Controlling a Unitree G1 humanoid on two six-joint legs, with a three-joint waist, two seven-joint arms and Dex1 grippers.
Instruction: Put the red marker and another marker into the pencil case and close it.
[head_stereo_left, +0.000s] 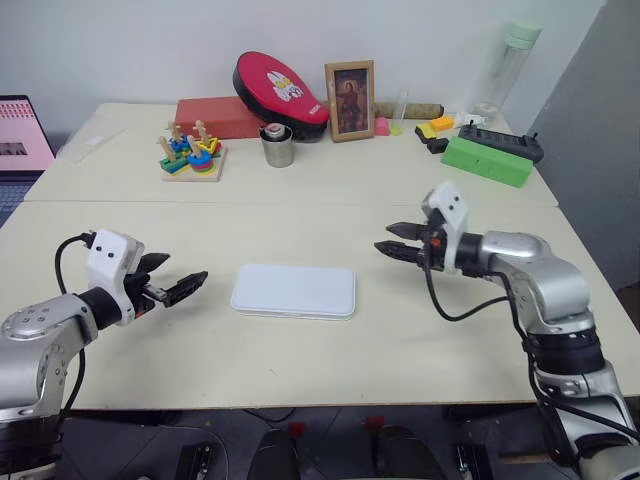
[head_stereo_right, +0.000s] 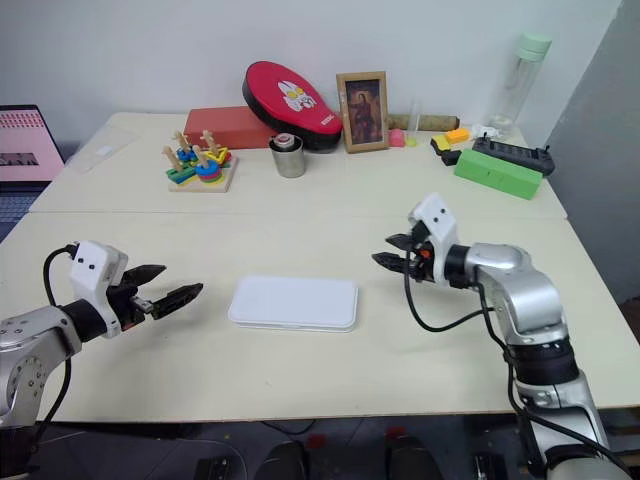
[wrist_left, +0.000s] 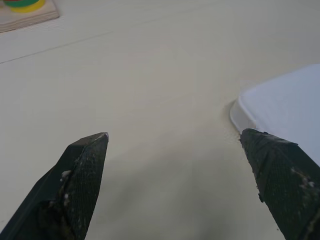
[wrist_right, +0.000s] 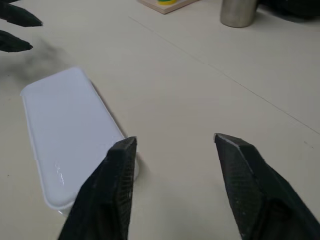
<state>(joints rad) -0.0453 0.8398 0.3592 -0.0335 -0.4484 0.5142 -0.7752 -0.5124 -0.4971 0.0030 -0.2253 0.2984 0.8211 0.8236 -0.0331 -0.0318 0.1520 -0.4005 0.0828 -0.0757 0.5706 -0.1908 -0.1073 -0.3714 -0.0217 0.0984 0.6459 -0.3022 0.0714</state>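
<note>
1. Two grippers flank the pencil case (head_stereo_left: 293, 291), lying shut on the table (head_stereo_left: 330, 200).
2. Left gripper (head_stereo_left: 183, 279): spread wide, empty, just beside it.
3. Right gripper (head_stereo_left: 397, 240): seemingly parted, empty, near its other end.

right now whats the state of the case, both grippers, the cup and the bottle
pencil case: lid shut, lying flat on the table between the grippers
left gripper: open, empty, clear of the case
right gripper: open, empty, clear of the case
metal cup: upright
clear bottle: upright, capped
</note>
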